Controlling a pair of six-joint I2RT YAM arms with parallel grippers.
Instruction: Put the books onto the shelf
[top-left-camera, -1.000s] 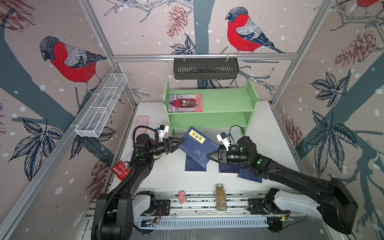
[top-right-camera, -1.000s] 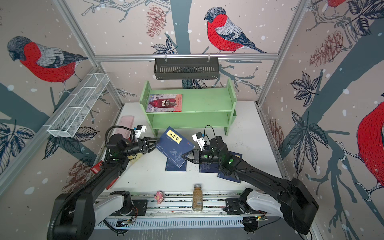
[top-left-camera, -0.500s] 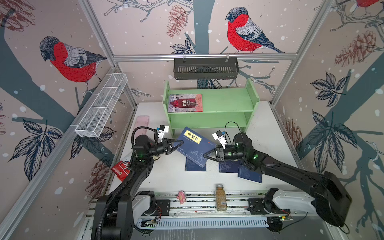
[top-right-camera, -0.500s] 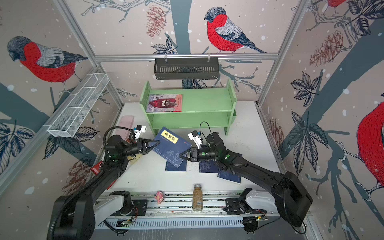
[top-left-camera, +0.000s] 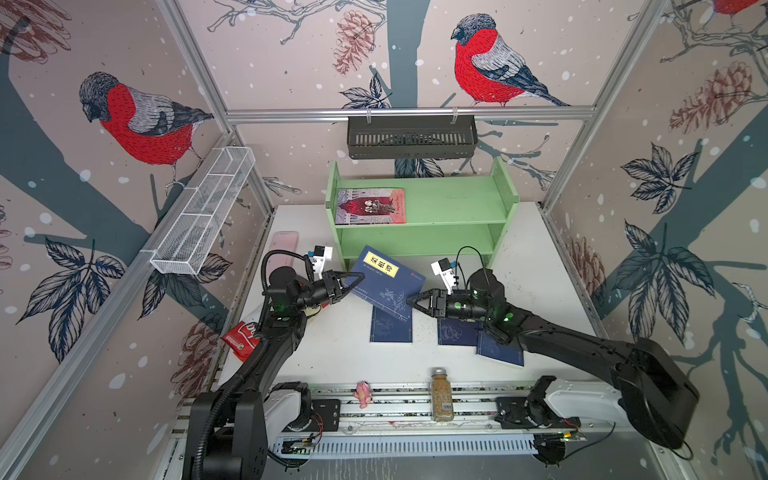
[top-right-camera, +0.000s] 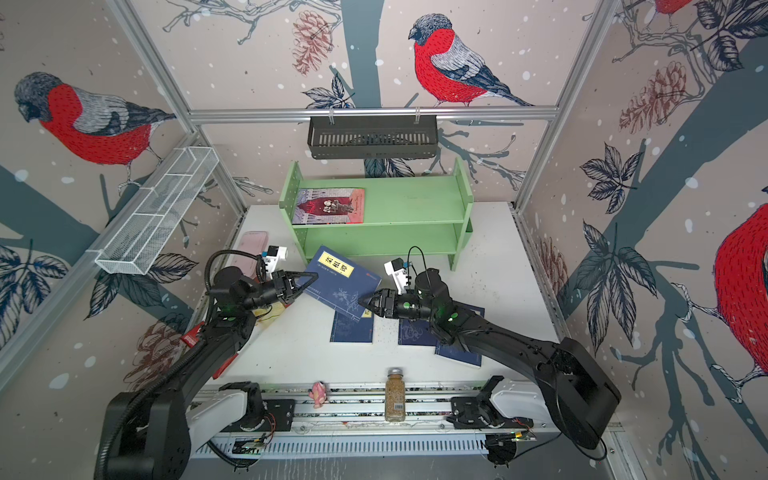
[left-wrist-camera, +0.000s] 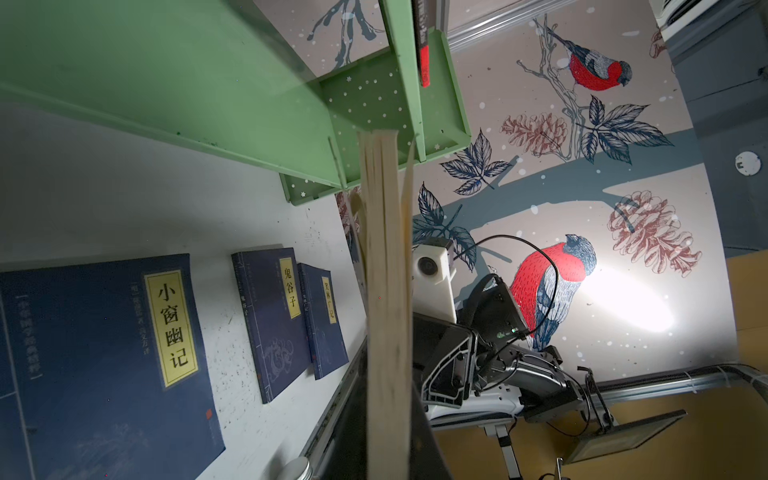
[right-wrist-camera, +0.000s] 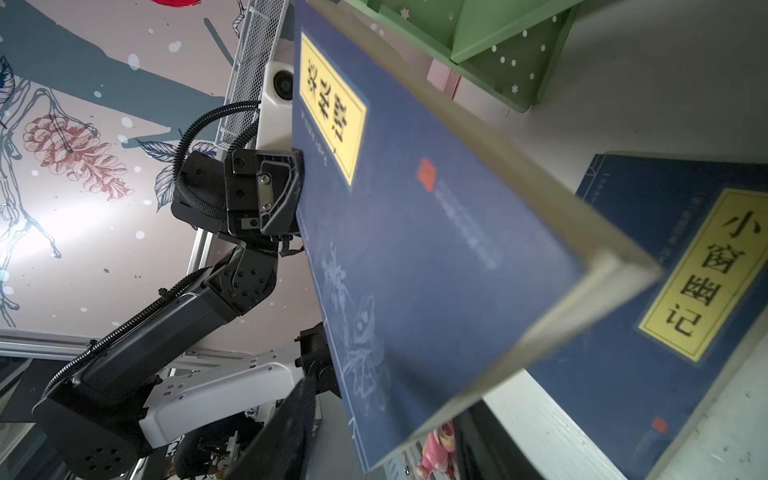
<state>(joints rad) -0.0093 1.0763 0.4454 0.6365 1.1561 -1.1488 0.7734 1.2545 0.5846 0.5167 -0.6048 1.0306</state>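
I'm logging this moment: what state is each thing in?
raised navy book, held tilted above the table.
left gripper, shut on its edge.
right gripper, open.
pink-red book, flat on the shelf's top tier.
three navy books, flat on the table.
spice jar, upright, capped.

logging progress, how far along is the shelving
Done: pink-red illustrated paperback lies on the light green wooden shelf, top tier. In hand: left gripper clamps a dark navy paperback, right gripper open beside it. Left: three navy paperbacks on the white table.
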